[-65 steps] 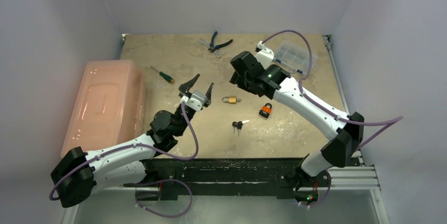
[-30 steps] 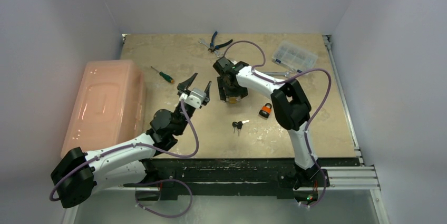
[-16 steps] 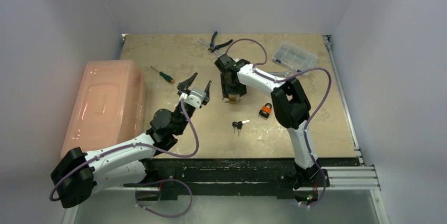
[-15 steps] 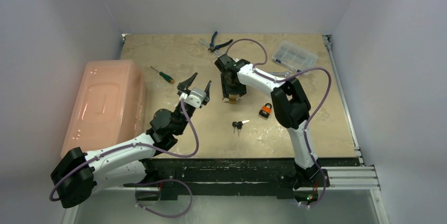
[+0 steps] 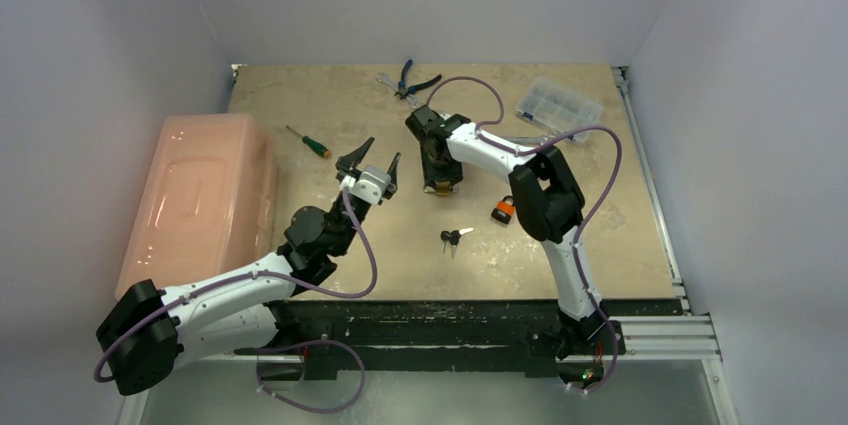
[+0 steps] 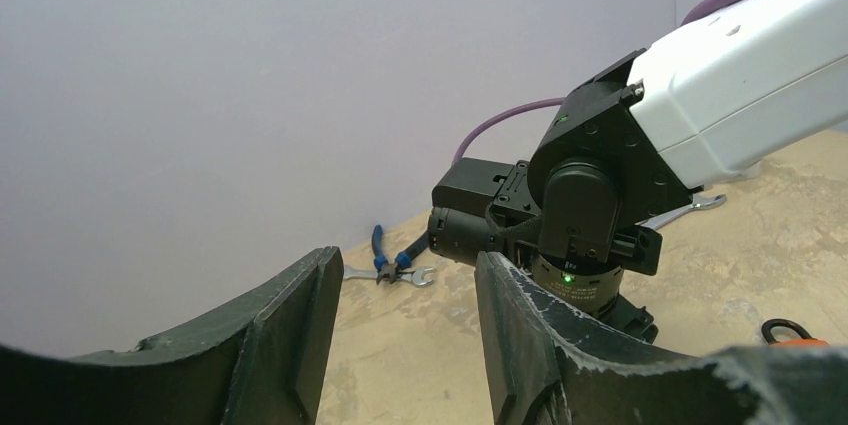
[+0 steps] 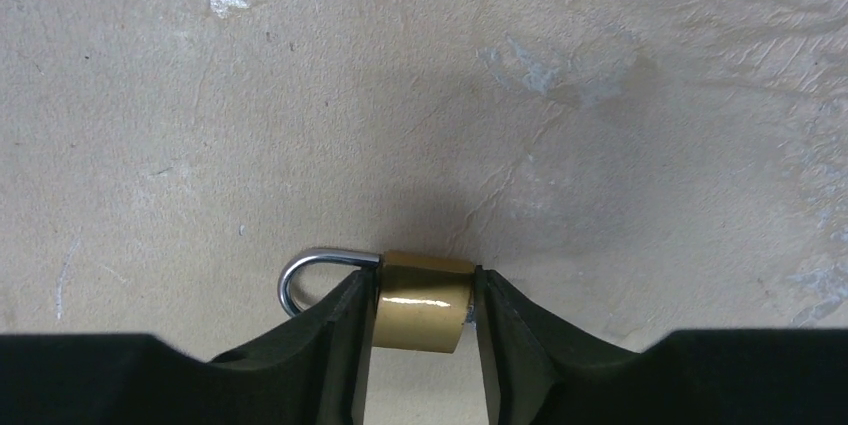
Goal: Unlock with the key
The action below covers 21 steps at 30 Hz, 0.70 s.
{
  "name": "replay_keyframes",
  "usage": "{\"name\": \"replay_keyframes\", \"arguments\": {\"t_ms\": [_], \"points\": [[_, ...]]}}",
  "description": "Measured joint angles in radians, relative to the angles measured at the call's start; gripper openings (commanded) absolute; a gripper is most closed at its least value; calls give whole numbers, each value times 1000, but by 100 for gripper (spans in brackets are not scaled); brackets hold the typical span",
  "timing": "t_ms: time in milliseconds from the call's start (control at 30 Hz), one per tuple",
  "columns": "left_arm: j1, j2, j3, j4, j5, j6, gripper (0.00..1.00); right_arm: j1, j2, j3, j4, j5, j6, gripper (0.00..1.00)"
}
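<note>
A brass padlock (image 7: 423, 305) with a silver shackle lies on the table. My right gripper (image 7: 421, 320) is shut on its body, one finger against each end, the shackle sticking out to the left. In the top view the right gripper (image 5: 438, 167) hides most of the padlock. A bunch of keys (image 5: 453, 237) with black heads lies on the table nearer the front. My left gripper (image 5: 374, 161) is open and empty, raised, left of the right gripper; in the left wrist view (image 6: 405, 325) it looks at the right wrist.
An orange-and-black padlock (image 5: 504, 209) lies right of the keys. A pink plastic case (image 5: 200, 197) fills the left side. A green-handled screwdriver (image 5: 306, 141), blue pliers with a wrench (image 5: 408, 81) and a clear parts box (image 5: 558, 102) lie toward the back.
My right arm came down over the brass padlock and closed on its body. My left arm has stayed still.
</note>
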<state>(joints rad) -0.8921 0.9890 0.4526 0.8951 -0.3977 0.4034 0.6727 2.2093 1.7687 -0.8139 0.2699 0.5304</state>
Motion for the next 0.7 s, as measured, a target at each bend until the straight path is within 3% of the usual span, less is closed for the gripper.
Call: {"name": "replay_keyframes", "arguments": {"t_ms": [67,133,200,500,700], "points": [[0,0,0,0,0,0,55,0,0,0,1,0,0,30],[0,0,0,0,0,0,55,0,0,0,2,1,0,10],[0,0,0,0,0,0,55,0,0,0,4,-1,0,0],[0,0,0,0,0,0,55,0,-18,-27,28,0,1,0],[0,0,0,-1,19,2,54,0,-129,-137,66,0,-10,0]]}}
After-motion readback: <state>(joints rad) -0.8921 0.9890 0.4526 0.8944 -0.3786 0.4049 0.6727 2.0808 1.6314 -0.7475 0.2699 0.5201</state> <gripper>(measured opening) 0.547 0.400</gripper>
